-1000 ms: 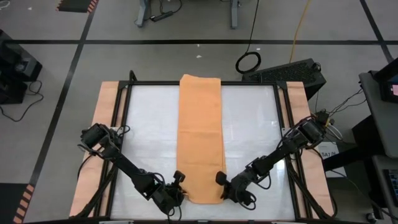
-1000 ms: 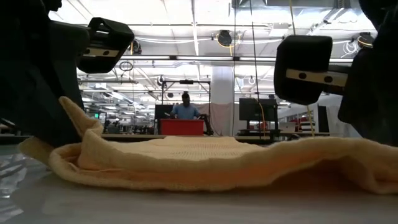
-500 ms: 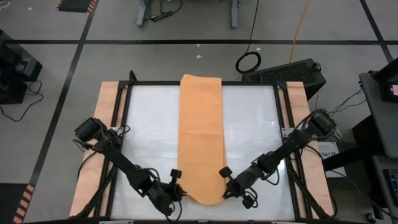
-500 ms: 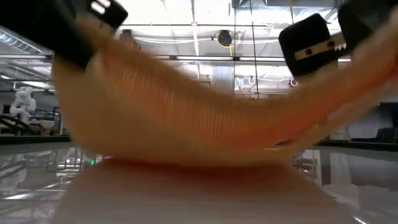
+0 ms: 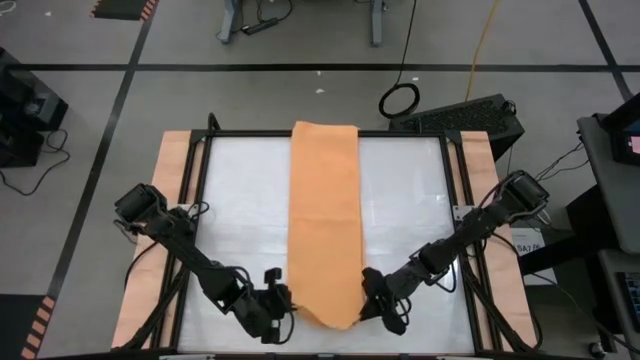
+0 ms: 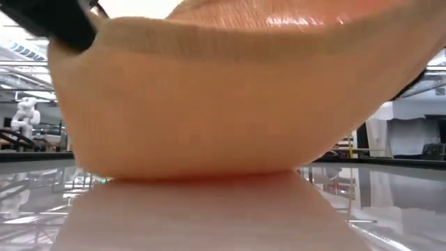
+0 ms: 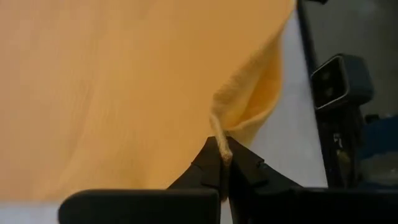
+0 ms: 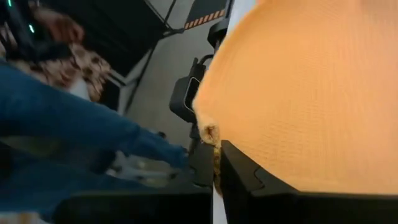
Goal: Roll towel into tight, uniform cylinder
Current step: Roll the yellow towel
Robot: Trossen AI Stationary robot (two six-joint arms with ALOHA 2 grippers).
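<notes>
A: Start with the table point(image 5: 240, 210). Where does the towel point(image 5: 324, 220) sit on it?

B: It runs as a long orange strip down the middle of the table, from the far edge to the near one. The far end lies flat; the near end is lifted off the surface, and in the low view it hangs in a sagging belly that just touches the tabletop.

A: And the arms?

B: Both work at the table's near edge. The left gripper point(image 7: 222, 163) is clamped tight on the towel's near left corner, a pinch of cloth showing between its closed fingers. The right gripper point(image 8: 216, 163) is closed the same way on the near right corner.

A: Which step is this?

B: I'd judge it the opening of the roll: the near hem is raised, ready to be turned over. Next, both corners should travel together toward the table's far edge and fold down onto the cloth, level with each other, or the cylinder will start skewed.

A: What differs from a second ago?

B: Then the near end lay slumped on the table with the grippers above it; now it is lifted clear, and both grippers have risen with the corners.
</notes>
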